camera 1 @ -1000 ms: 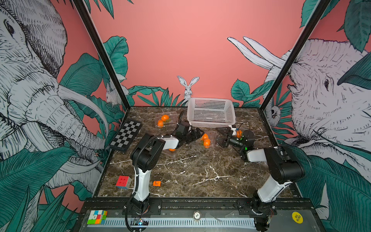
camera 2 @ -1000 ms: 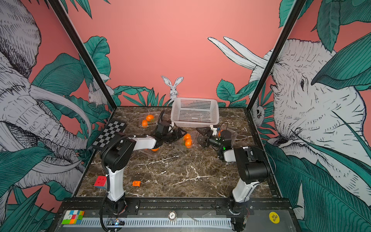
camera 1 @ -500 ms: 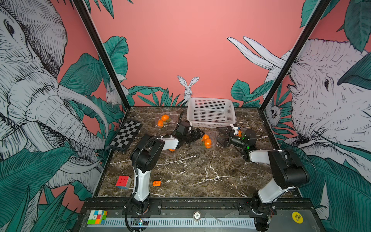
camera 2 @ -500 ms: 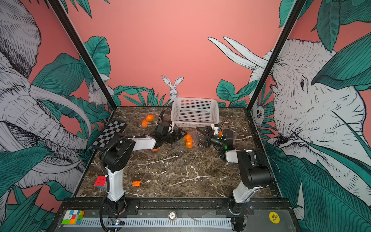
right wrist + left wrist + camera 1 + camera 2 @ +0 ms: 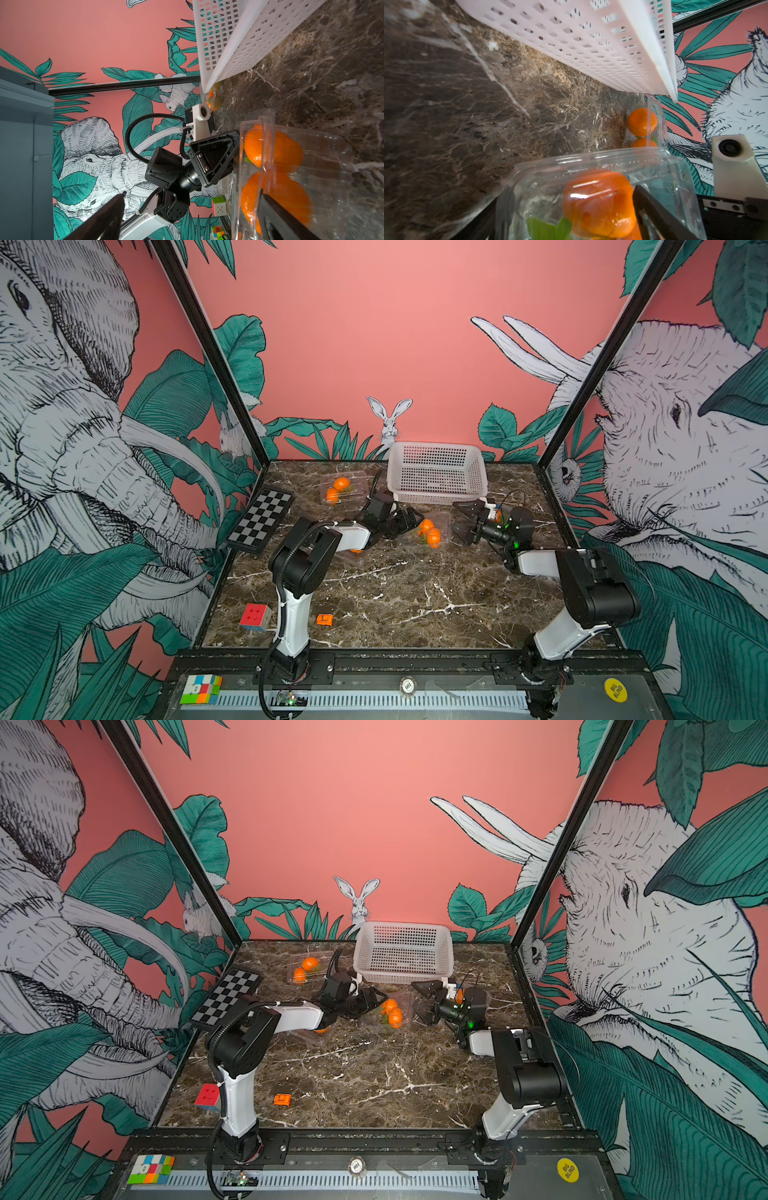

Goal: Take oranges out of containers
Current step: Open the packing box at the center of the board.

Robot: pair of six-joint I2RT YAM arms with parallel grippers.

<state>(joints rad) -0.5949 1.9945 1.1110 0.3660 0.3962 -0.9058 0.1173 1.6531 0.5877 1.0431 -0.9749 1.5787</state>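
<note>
Two oranges [image 5: 430, 533] still in the middle container [image 5: 444, 521]; right end effector [image 5: 454, 517] wide open, left end effector [image 5: 411, 522] unclear.

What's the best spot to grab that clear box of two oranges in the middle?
Probably its thin protruding rim, approached low from the right arm's side: the clear box is wide, but the rim is a flat edge facing the open right gripper.

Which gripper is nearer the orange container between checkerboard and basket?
Left. The left gripper sits just in front of that container; the right gripper is farther, across the middle container.
</note>
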